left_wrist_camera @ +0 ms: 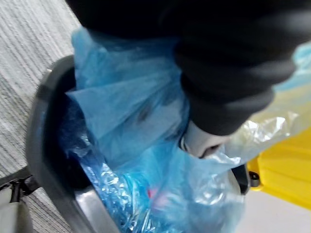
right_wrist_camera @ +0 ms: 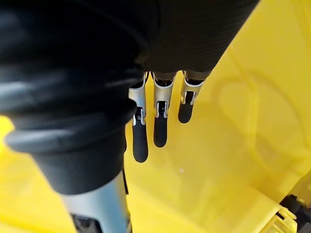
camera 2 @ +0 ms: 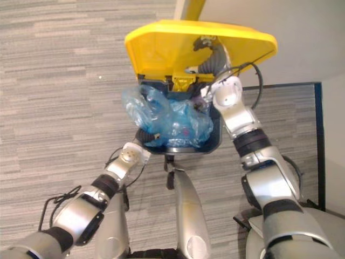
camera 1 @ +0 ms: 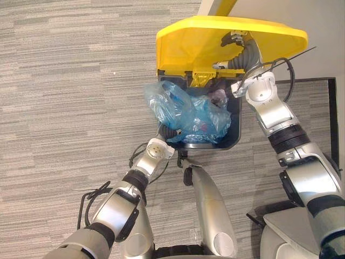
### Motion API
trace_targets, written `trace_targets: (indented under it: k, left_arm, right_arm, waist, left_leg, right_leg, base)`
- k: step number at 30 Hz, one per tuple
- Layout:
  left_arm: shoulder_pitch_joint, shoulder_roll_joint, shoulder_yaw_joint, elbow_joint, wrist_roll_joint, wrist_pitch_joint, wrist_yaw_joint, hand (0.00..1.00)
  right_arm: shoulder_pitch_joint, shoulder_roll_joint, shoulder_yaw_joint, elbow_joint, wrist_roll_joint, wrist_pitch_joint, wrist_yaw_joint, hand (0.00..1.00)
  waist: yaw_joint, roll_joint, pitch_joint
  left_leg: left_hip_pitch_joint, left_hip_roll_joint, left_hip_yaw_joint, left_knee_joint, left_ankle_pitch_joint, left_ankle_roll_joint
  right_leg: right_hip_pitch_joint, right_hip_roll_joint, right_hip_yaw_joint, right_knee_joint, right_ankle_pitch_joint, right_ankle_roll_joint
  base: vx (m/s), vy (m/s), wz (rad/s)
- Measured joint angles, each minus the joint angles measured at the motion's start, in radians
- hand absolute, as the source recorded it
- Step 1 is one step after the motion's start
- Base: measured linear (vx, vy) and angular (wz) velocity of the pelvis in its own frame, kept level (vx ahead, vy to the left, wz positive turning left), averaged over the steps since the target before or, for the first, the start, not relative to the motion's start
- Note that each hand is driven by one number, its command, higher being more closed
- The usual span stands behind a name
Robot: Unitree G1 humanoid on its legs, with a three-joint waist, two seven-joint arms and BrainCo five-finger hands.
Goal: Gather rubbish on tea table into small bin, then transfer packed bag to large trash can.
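While blue bag [camera 1: 188,113] hides left robot hand's [left_wrist_camera: 221,92] grip, right robot hand [right_wrist_camera: 160,124] presses lid [camera 1: 183,46], fingers [right_wrist_camera: 140,143] straight.

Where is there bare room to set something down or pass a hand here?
Bare carpet lies open left of the trash can. Inside, only a narrow gap by the right wall is free; the blue bag crowds the rest, left robot hand at its near edge, right robot hand propping the yellow lid.
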Motion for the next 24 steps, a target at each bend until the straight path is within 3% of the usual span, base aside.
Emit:
trace_targets:
  k: [7,11,15,18,24]
  left_arm:
    - [0.002,0.023,0.020,-0.011,0.034,0.000,0.000,0.00]
    - [0.056,0.058,0.033,-0.131,0.038,-0.001,-0.001,0.00]
    - [0.238,0.082,0.081,-0.328,0.003,-0.014,-0.004,0.00]
    - [0.373,0.092,0.120,-0.363,-0.029,-0.028,-0.024,0.00]
    - [0.656,0.114,0.213,-0.399,-0.121,-0.037,-0.087,0.00]
  right_arm:
    - [0.018,0.027,0.001,0.002,-0.005,0.000,0.008,0.00]
    - [0.090,0.027,-0.015,0.002,-0.013,0.000,0.021,0.00]
    - [0.287,0.046,-0.102,0.000,-0.085,0.013,0.039,0.00]
    - [0.397,0.075,-0.131,-0.001,-0.122,0.020,0.045,0.00]
    - [0.594,0.138,-0.188,-0.029,-0.161,0.022,0.071,0.00]
  waist:
    - [0.000,-0.002,-0.003]
    - [0.007,-0.004,-0.006]
    - [0.033,0.005,-0.017]
    - [0.041,0.009,-0.064]
    - [0.074,0.055,-0.123]
  left_leg:
    - [0.074,-0.001,0.011,-0.045,0.013,0.005]
    - [0.112,-0.013,0.008,-0.067,0.025,0.008]
    - [0.165,-0.040,-0.006,-0.084,0.040,0.019]
    - [0.174,-0.051,-0.019,-0.083,0.041,0.023]
    - [0.223,-0.067,-0.043,-0.063,0.037,0.034]
  right_leg:
    - [0.060,0.001,0.000,-0.019,0.001,-0.001]
    - [0.096,-0.013,-0.004,-0.023,0.000,-0.001]
    - [0.162,-0.039,-0.016,-0.035,-0.002,0.001]
    - [0.182,-0.052,-0.022,-0.036,-0.005,0.003]
    - [0.255,-0.072,-0.037,-0.035,-0.012,0.015]
  base:
    - [0.02,-0.005,-0.01]
    - [0.01,0.015,0.08]
    - [-0.01,0.035,0.16]
    - [-0.04,0.023,0.18]
    - [-0.04,0.010,0.13]
